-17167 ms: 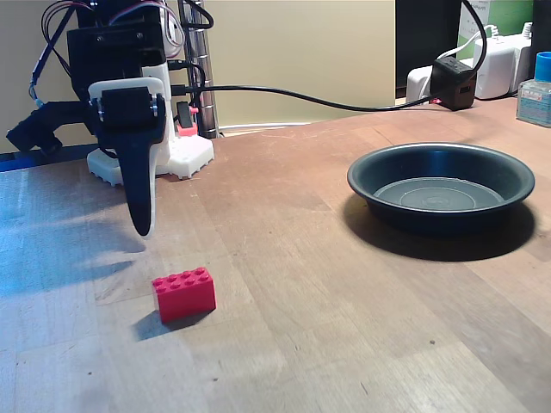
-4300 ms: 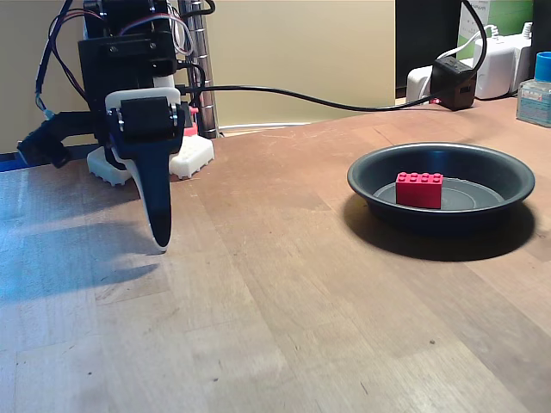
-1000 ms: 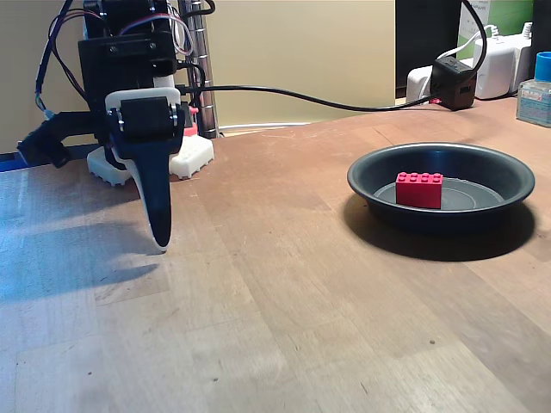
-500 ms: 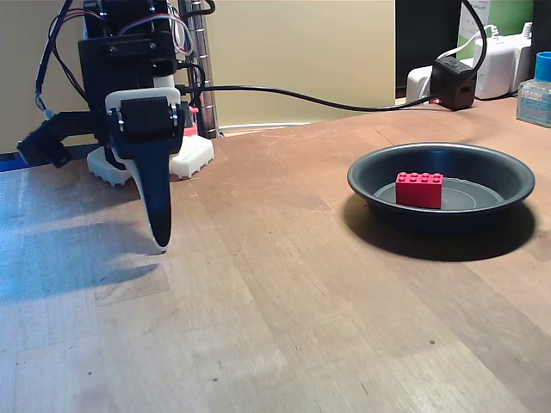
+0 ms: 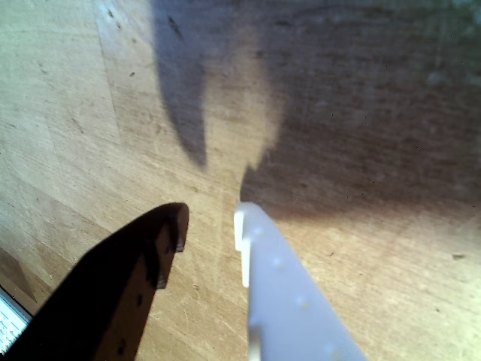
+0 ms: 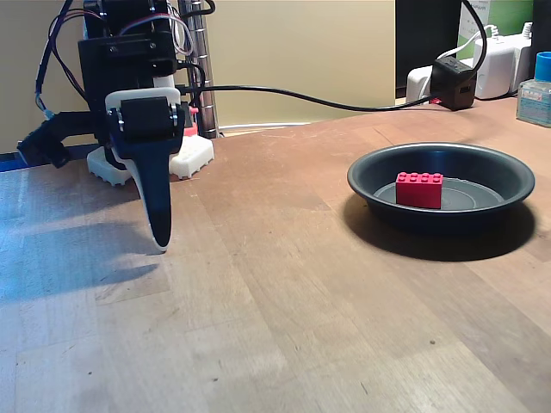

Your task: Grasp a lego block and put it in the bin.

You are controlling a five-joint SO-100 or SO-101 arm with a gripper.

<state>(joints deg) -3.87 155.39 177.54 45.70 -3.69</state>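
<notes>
One block (image 6: 419, 189) in one bin (image 6: 379, 194)
The gripper (image 6: 160, 243) hangs empty, fingers slightly parted, well left of the bin in the fixed view.

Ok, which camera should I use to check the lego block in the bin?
Use the fixed view: the lego block sits in plain sight inside the bin, studs up. The wrist view looks down at bare wooden table past the gripper, whose fingers stand apart with nothing between them.
</notes>
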